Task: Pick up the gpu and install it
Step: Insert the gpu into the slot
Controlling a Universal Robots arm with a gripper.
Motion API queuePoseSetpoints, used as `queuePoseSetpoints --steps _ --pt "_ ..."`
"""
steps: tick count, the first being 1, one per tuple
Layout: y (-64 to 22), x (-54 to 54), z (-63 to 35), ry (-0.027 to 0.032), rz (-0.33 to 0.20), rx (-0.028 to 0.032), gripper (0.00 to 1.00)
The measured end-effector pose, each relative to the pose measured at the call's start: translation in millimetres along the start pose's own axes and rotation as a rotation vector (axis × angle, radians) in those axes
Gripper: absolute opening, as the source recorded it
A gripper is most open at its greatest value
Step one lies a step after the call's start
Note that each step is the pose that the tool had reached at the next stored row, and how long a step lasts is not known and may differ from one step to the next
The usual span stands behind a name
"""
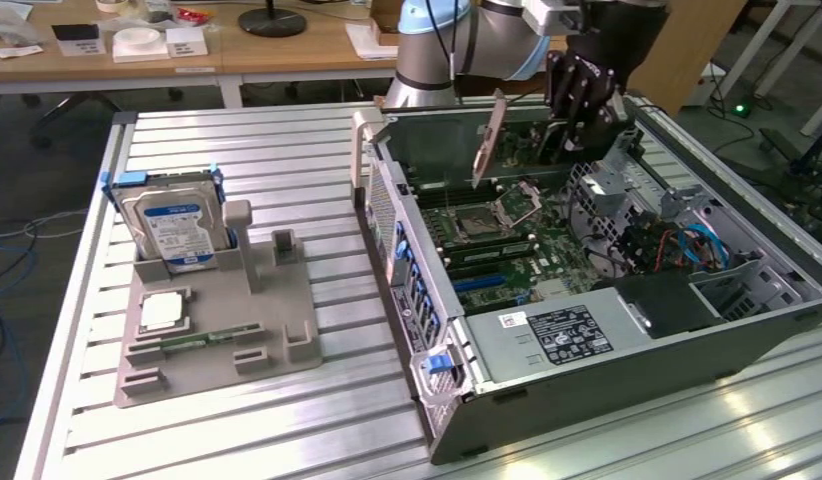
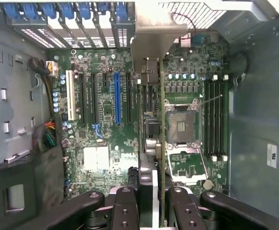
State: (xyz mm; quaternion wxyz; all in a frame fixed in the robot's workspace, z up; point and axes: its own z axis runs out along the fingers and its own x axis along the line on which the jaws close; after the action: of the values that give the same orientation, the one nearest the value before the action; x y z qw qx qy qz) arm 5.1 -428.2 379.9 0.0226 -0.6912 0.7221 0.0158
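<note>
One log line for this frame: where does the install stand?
gripper shut on thin black-faced gpu card | upright over green motherboard in open grey case | not seated

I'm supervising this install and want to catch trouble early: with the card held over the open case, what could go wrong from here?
1. The thin, brown-backed gpu card, clamped in the black gripper, hangs right beside the open silvery CPU socket. A sideways slip might strike the socket.
2. The long blue slot lies off to one side of the card. Pressing down here could hit parts on the green motherboard instead.
</note>
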Motion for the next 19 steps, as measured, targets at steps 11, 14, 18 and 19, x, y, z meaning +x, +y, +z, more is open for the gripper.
queuePoseSetpoints --steps 11,14,18,19 --pt "0.2 2.7 15.1 0.0007 0.0 -0.0003 0.28" --pt "0.2 2.7 15.5 0.0008 0.001 -0.0004 0.28" --pt "1.1 2.4 15.9 0.0 0.001 -0.0003 0.28" --pt "2.4 2.5 16.0 0.0002 0.001 -0.0004 0.28"
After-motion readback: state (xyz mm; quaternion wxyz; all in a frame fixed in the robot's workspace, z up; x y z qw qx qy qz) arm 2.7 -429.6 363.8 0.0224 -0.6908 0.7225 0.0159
